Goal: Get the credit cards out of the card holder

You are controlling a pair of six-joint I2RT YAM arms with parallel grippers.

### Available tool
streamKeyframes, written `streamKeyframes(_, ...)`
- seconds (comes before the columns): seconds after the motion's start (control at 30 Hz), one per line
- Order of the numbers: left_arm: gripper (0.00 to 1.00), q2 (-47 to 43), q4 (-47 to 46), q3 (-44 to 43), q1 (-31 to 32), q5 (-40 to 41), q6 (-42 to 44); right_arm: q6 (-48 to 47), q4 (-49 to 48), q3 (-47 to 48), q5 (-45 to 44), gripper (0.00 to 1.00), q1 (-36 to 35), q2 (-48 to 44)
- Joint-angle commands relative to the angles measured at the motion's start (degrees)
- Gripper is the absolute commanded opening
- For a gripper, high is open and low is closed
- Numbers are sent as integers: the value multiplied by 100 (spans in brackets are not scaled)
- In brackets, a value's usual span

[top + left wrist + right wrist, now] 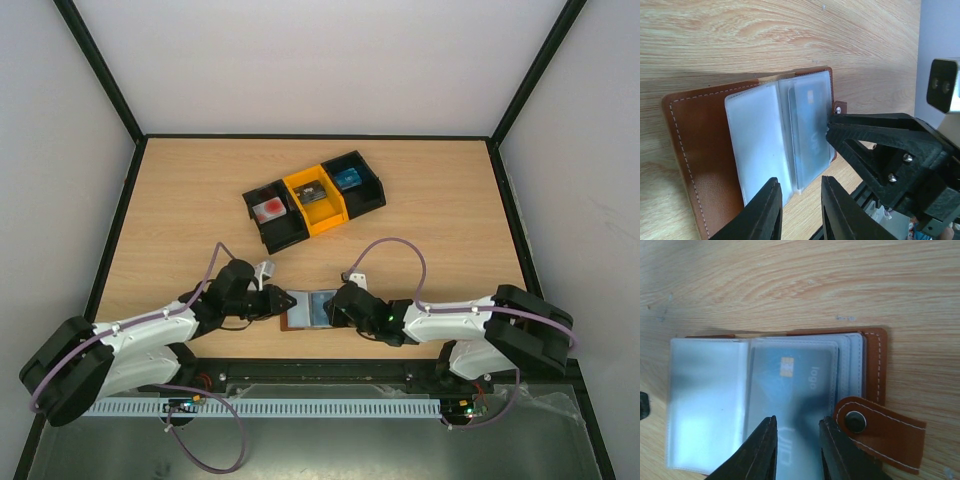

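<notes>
We are seeing the card holder (308,308) lying open on the table (190,200) near its front edge, between both arms. The left gripper (801,210) is straddling the edge of a clear sleeve (757,140), jaws narrowly apart, seemingly to steady the holder. The right gripper (797,450), jaws also narrowly parted and gripping nothing, is hovering over the blue card (790,380), which is sitting inside its sleeve. The strap tab (880,432) is crowding the right fingers. The bins (315,200) are standing well behind.
</notes>
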State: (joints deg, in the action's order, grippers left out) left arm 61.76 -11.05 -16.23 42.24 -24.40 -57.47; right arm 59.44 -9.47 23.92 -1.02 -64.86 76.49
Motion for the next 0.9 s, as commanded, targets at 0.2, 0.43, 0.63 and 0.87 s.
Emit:
streamKeyframes(0.2, 21, 566, -659, -79, 47, -232, -45, 190, -108, -149, -197, 26, -13, 263)
streamKeyframes(0.43, 19, 1202, -1222, 113, 56, -324, -49, 191, 34, -169, -268, 29, -18, 55)
streamKeyframes(0.63, 19, 1427, -1384, 326, 56, -241, -3, 182, 130, -212, -388, 31, -17, -67)
streamKeyframes(0.87, 19, 1519, -1469, 427, 56, -245, 8, 182, -264, -281, -45, 32, -13, 171)
